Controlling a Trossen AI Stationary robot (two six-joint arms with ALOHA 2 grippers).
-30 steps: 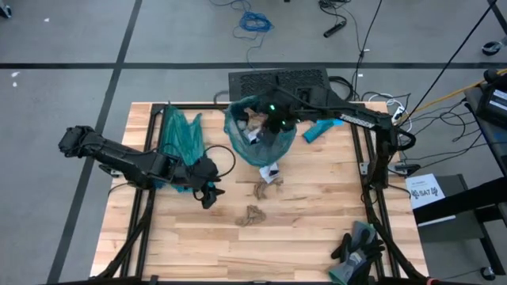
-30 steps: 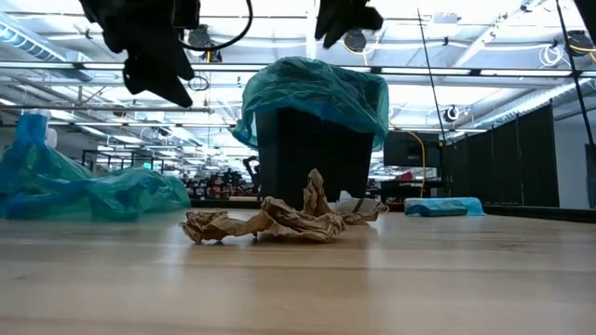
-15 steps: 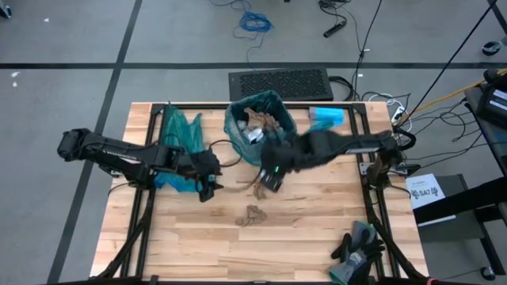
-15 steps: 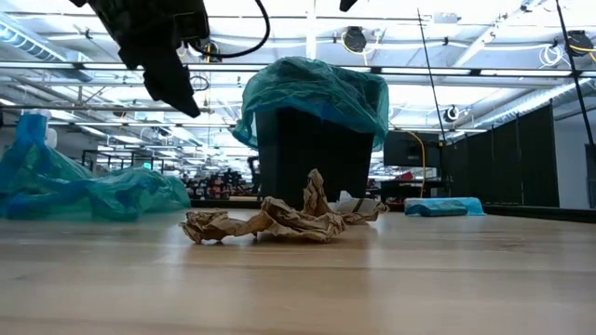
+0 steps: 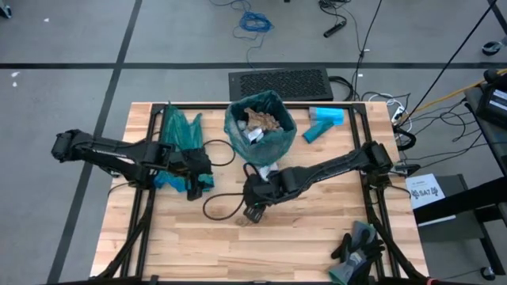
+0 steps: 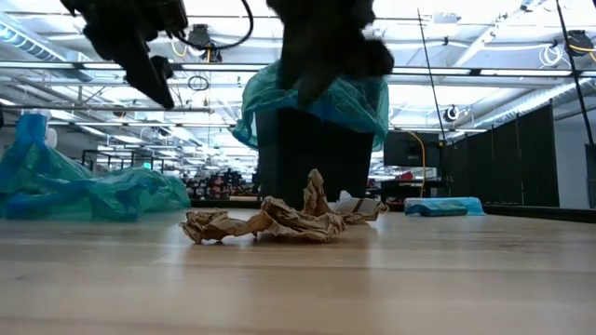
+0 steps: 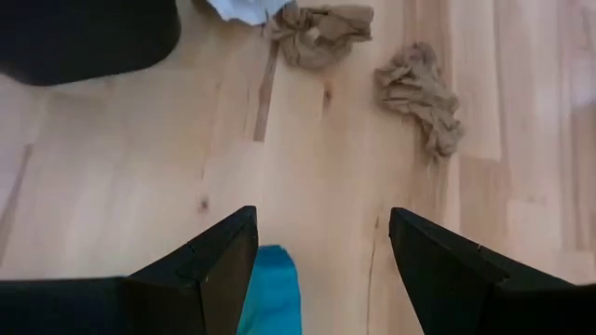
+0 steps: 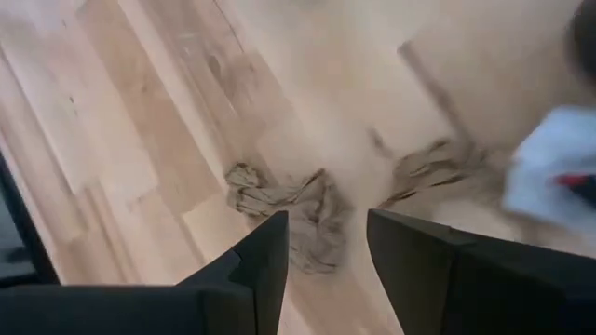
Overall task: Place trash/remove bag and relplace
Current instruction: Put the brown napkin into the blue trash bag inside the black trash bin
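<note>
Nearest the front edge of the table point(image 5: 317, 237), at its right corner, lies a pair of dark gloves point(image 5: 356, 247). A little farther in, near the middle, a crumpled scrap of brown paper point(image 8: 289, 209) sits on the wood, and the right gripper point(image 5: 252, 212) hangs well above it, its fingers part open with nothing between them; the scrap shows in the gap in the right wrist view. Just beyond lie a second brown scrap point(image 7: 321, 33) and a white wrapper point(image 8: 554, 167), close to the foot of the bin. To the left, the left gripper point(image 5: 194, 184) hovers over the near end of a heap of loose teal bag plastic point(image 5: 176, 134), its jaws part open and empty. Farther back stands the black bin point(image 6: 307, 158), lined with a teal bag point(image 5: 279, 142) and already holding brown and white trash point(image 5: 260, 120). To its right, near the far edge, rests a solid light-blue pack point(image 5: 323, 120).
</note>
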